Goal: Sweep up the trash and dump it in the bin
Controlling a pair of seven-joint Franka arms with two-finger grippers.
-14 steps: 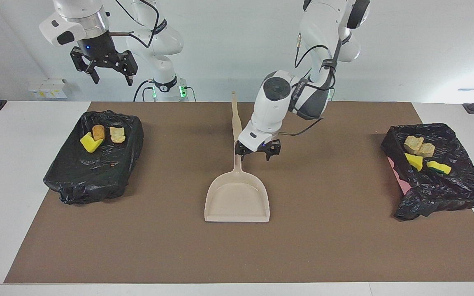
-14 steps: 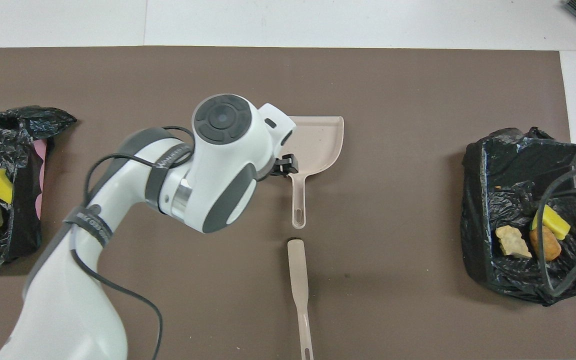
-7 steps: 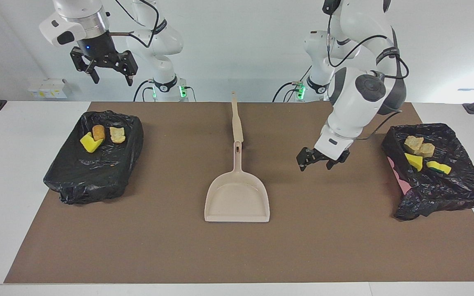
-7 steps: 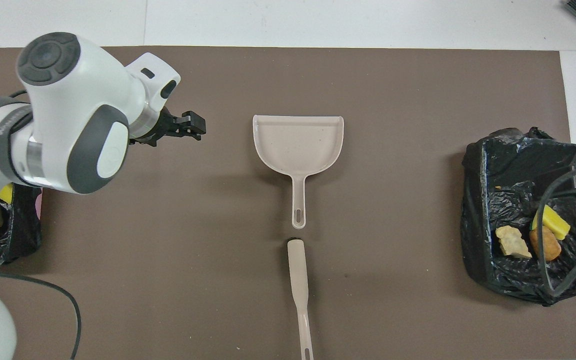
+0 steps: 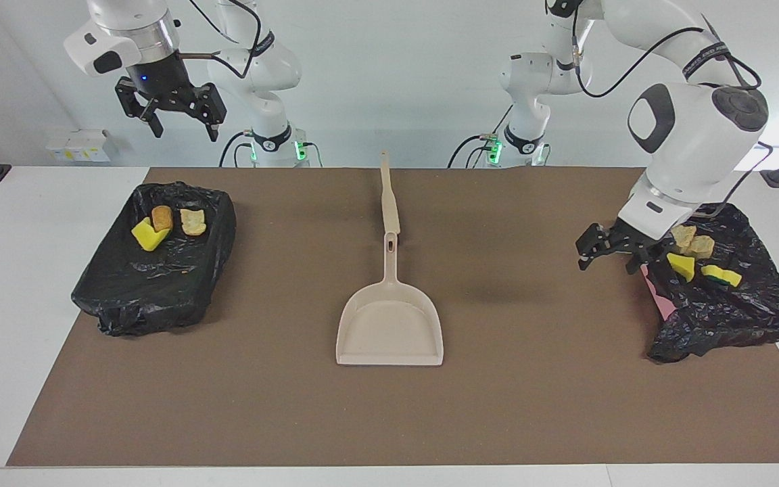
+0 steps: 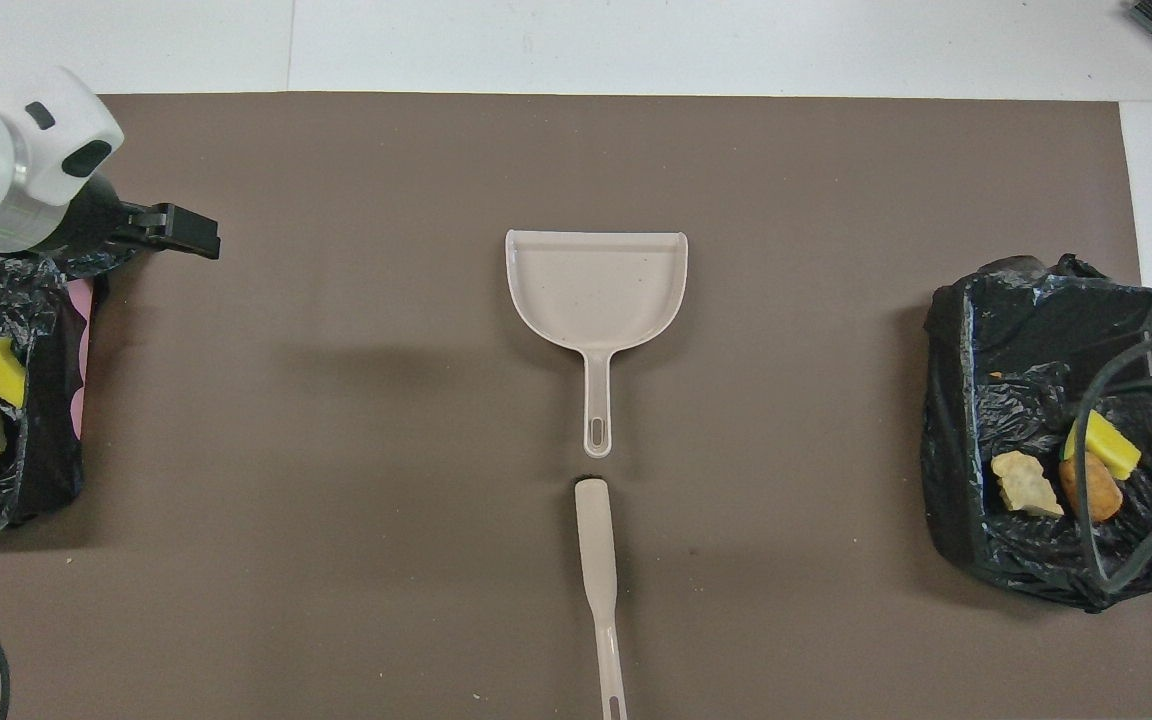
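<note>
All the trash I see lies in two black-bagged bins. The bin (image 5: 146,297) at the right arm's end holds three chunks: yellow (image 5: 149,235), orange (image 5: 161,216) and tan (image 5: 193,221). The bin (image 5: 721,318) at the left arm's end holds several, among them tan lumps (image 5: 690,238) and a yellow piece (image 5: 681,265). My left gripper (image 5: 607,257) hangs open and empty well above the mat, beside that bin's inner edge. High over the other bin, my right gripper (image 5: 185,128) waits open and empty.
A beige dustpan (image 5: 389,325) lies flat in the middle of the brown mat (image 5: 531,379), its pan empty and its handle pointing toward the robots. A beige brush handle (image 5: 388,203) lies in line with it, nearer the robots.
The left arm has swung from over the dustpan's handle across the mat to beside the bin at its own end. The dustpan stayed put. The right arm has not moved.
</note>
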